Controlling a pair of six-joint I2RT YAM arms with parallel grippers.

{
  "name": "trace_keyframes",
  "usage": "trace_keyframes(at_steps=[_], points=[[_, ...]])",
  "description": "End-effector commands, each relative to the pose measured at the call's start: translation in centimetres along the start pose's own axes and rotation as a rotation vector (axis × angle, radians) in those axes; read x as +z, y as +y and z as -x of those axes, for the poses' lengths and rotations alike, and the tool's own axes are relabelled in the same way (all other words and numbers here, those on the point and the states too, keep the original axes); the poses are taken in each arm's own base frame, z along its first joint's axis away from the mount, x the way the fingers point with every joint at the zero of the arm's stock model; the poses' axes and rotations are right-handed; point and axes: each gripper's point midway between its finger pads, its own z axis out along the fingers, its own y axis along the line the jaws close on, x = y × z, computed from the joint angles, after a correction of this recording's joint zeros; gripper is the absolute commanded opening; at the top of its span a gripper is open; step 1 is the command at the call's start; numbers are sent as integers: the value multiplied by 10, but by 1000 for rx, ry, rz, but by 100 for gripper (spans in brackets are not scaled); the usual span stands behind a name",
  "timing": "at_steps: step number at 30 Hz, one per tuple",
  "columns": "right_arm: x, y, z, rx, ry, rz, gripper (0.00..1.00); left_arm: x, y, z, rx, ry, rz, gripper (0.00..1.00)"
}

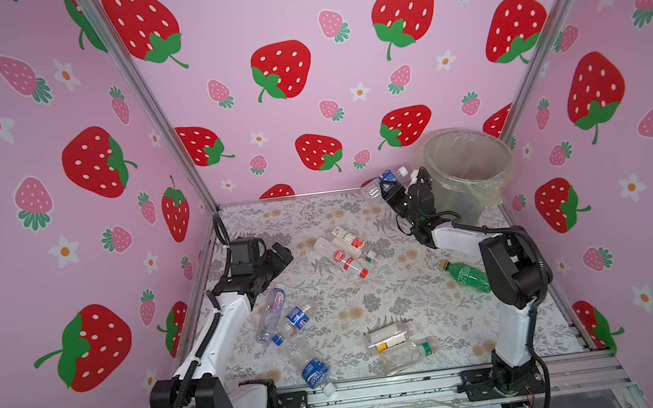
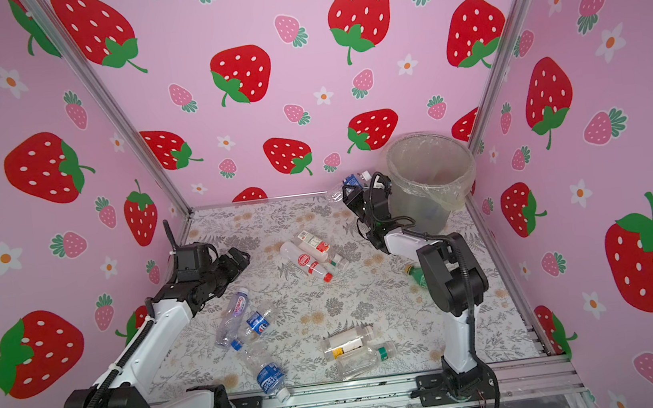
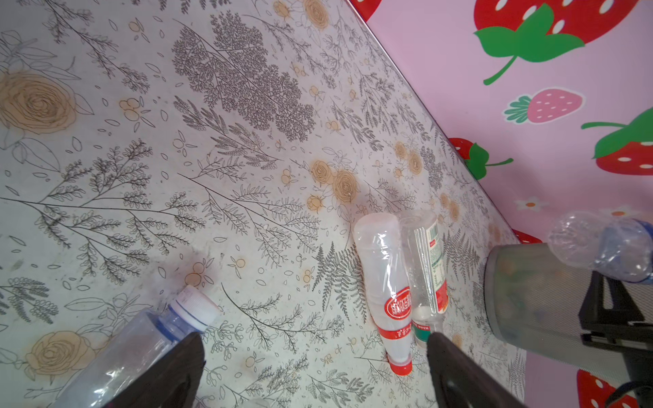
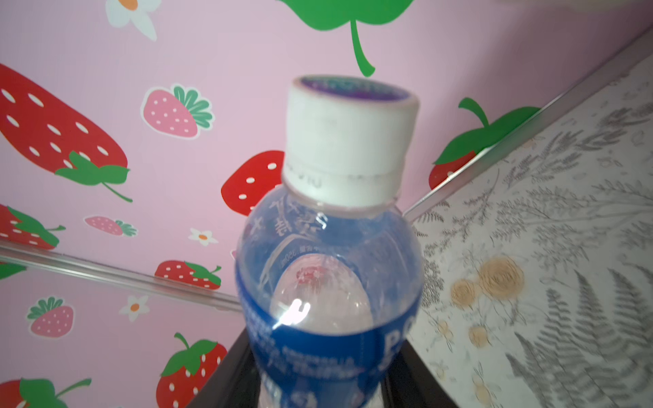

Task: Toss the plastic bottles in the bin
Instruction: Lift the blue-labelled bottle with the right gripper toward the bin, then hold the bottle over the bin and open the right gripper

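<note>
Right claw (image 1: 388,189) grips blue-label bottle (image 4: 328,282) mid-air beside bin (image 1: 464,197). Left claw (image 1: 283,255) spread wide over desk (image 1: 317,214), near purple-label bottle (image 1: 274,308).

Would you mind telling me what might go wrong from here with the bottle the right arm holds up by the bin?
1. The blue-labelled bottle in the right gripper hangs beside the bin, not over its opening; released now, it would likely land on the table.
2. The gripper is close to the bin's wall, so swinging across might nudge or tip it.
</note>
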Motion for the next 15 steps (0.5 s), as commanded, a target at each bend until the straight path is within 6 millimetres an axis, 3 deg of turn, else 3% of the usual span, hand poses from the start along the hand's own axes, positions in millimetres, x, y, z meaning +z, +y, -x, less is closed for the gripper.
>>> trace_keyframes(at_steps=[1, 7, 11, 15], points=[[-31, 1, -26, -71, 110, -19, 50, -11, -5, -6, -5, 5, -9, 100], [-89, 0, -65, -188, 268, -67, 50, -25, -4, -9, 4, -22, -2, 100], [-124, 13, -48, -267, 237, -75, 51, -30, -5, -14, 12, -18, -3, 100], [-149, 45, -18, -387, 195, -81, 51, -32, -14, -21, 28, -16, -25, 100]])
